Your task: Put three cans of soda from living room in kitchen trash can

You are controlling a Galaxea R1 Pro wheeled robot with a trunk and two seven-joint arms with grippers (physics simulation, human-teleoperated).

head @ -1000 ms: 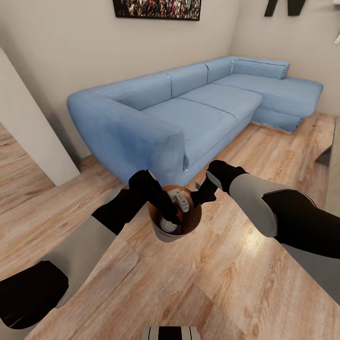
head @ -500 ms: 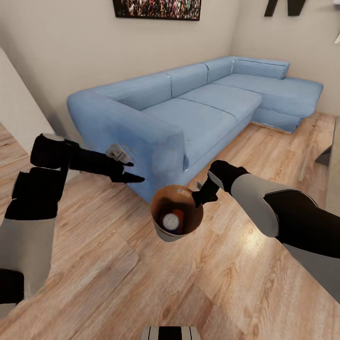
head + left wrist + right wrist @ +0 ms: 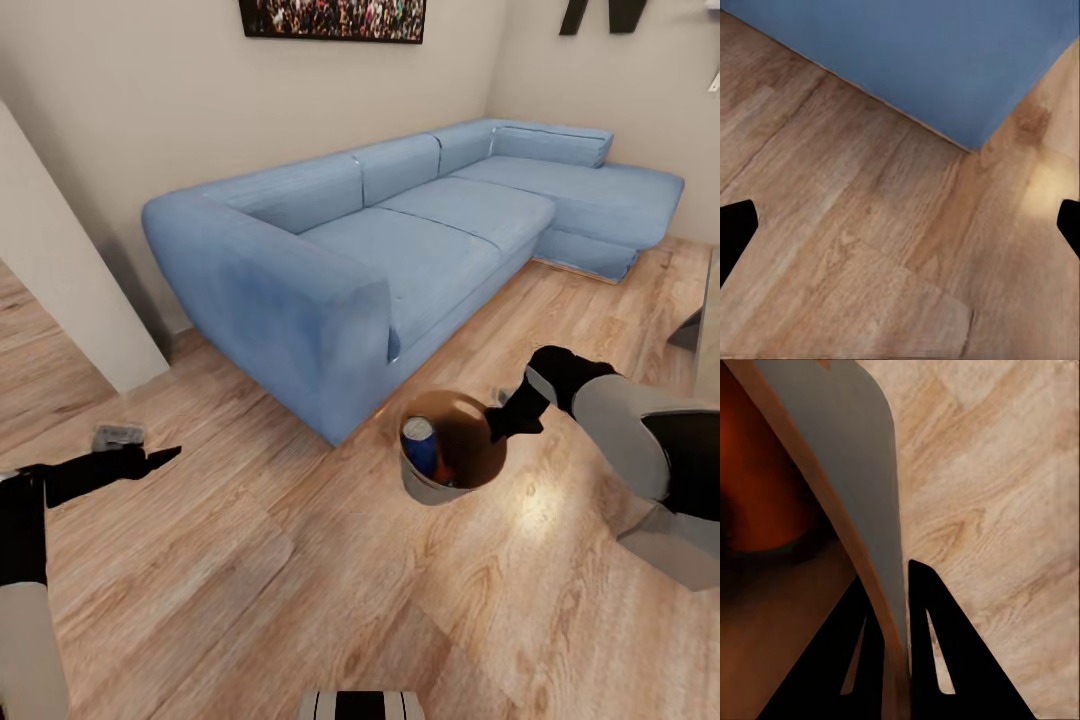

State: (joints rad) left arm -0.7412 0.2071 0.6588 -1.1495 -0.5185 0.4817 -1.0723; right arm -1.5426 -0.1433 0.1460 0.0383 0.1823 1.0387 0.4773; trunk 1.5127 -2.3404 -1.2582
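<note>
The trash can [image 3: 425,488], brown inside and pale grey outside, hangs tilted just above the wood floor in front of the sofa. My right gripper [image 3: 497,425] is shut on its rim; in the right wrist view the two dark fingers [image 3: 937,660] pinch the bin's wall [image 3: 855,465]. Inside the bin lies a dark blue soda can [image 3: 421,444] with a silver end, and a bit of orange [image 3: 446,472] shows beneath it. A third can is hidden. My left gripper [image 3: 150,460] is off to the left, low over the floor, open and empty, its fingertips [image 3: 736,229] spread wide.
The big blue L-shaped sofa [image 3: 400,230] stands just behind the bin. A crowd photo [image 3: 330,18] and a black letter N [image 3: 600,12] hang on the walls. A white wall corner [image 3: 60,290] juts in at left. A table edge [image 3: 705,330] shows at right.
My left arm has pulled out of the bin and swung far left and down. My right gripper has carried the bin to the right, and the cans have shifted inside it.
</note>
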